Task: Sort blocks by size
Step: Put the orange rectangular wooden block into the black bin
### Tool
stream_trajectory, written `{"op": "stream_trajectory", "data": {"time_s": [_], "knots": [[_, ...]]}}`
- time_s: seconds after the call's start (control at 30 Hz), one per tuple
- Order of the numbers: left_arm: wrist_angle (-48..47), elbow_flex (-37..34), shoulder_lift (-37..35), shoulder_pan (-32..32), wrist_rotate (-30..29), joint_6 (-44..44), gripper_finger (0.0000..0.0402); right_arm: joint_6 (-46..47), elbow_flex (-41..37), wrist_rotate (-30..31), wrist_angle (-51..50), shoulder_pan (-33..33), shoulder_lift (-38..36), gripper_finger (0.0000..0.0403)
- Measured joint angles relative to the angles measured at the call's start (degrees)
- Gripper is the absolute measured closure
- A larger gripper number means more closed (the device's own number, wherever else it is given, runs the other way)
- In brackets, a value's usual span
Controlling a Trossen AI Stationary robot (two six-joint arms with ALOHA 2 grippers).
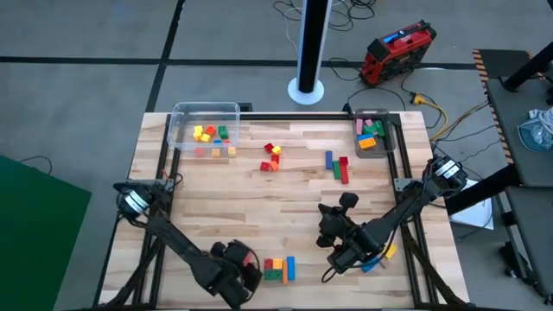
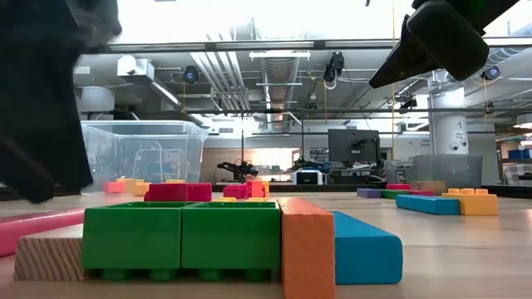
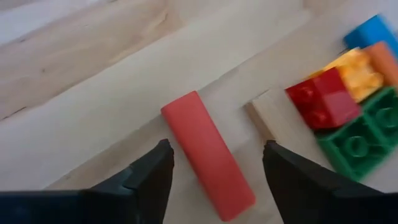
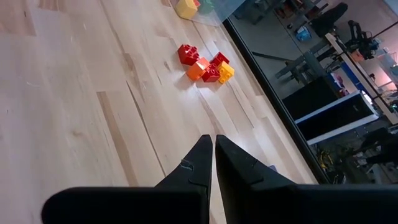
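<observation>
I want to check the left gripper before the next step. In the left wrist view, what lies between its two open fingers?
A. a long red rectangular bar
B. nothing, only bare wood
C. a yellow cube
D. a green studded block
A: the left gripper is open, and the long red rectangular bar lies flat on the wooden table between its fingers, not yet gripped.

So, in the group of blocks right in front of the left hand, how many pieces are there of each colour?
Pink-red bar: 1
Plain wooden block: 1
Red brick: 1
Yellow brick: 1
Orange block: 1
Blue block: 1
Green bricks: 2, side by side in the low view
Total: 8
</observation>
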Motion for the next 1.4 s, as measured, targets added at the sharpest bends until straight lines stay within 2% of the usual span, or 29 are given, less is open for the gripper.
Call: {"op": "stream_trajectory", "data": {"time_s": [0.17,0.33,0.47,0.77,0.83,1.17,1.3,1.4], "knots": [[-0.15,0.46,1.95,0.33,1.33,1.56,0.0171,-0.05,0.0,0.0,0.02,0.0,0.0,0.039],[-0.22,0.22,3.01,0.25,2.21,3.13,0.0189,-0.08,-0.01,0.0,0.01,0.0,0.0,0.039],[-0.2,0.22,3.6,0.18,1.98,4.86,0.0224,-0.1,-0.02,0.0,0.02,0.0,0.0,0.039],[-1.03,0.2,3.52,0.14,1.13,6.71,0.0331,-0.25,-0.02,0.0,0.07,0.0,0.0,0.039],[-1.68,0.18,3.25,0.11,0.57,7.71,0.0334,-0.65,-0.02,0.01,0.07,0.0,0.0,0.039],[-6.19,2.71,-2.79,0.15,-9.83,22.46,0.0323,-4.0,-0.02,0.05,1.49,0.0,0.0,0.039],[-6.11,2.39,-7.94,-0.13,-18.47,29.6,0.0321,-6.86,-0.02,0.04,3.26,0.0,0.0,0.039],[-5.03,1.15,-11.64,-0.59,-22.55,35.3,0.032,-11.05,-0.02,0.34,5.91,0.0,0.0,0.039]]}}
